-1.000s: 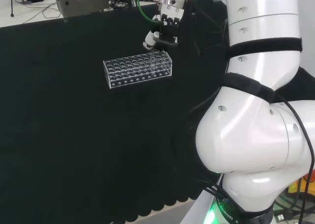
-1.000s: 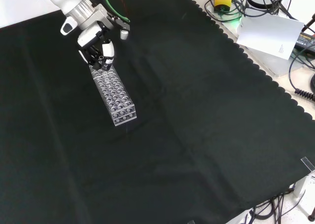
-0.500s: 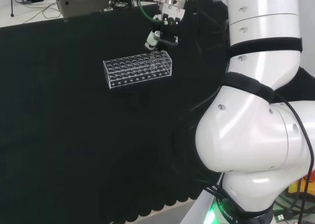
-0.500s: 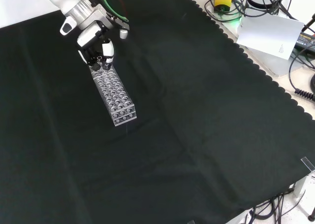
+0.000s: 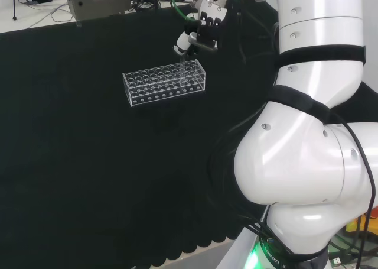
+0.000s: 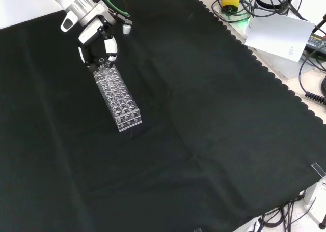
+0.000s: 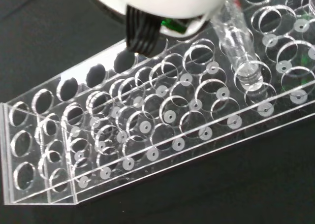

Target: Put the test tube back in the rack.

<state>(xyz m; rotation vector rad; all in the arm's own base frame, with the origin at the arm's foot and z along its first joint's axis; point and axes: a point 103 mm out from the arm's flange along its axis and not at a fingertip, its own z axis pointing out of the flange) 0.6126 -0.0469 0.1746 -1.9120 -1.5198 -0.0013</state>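
Clear plastic rack [image 5: 164, 84] sits mid-cloth in the head view, and at its right end the hand [image 5: 199, 37] has opened and is drawing up off the tube [image 7: 239, 47], whose tip is already well down through a hole. Looks light, thin-walled and slippery, so I'd take hold near the top.
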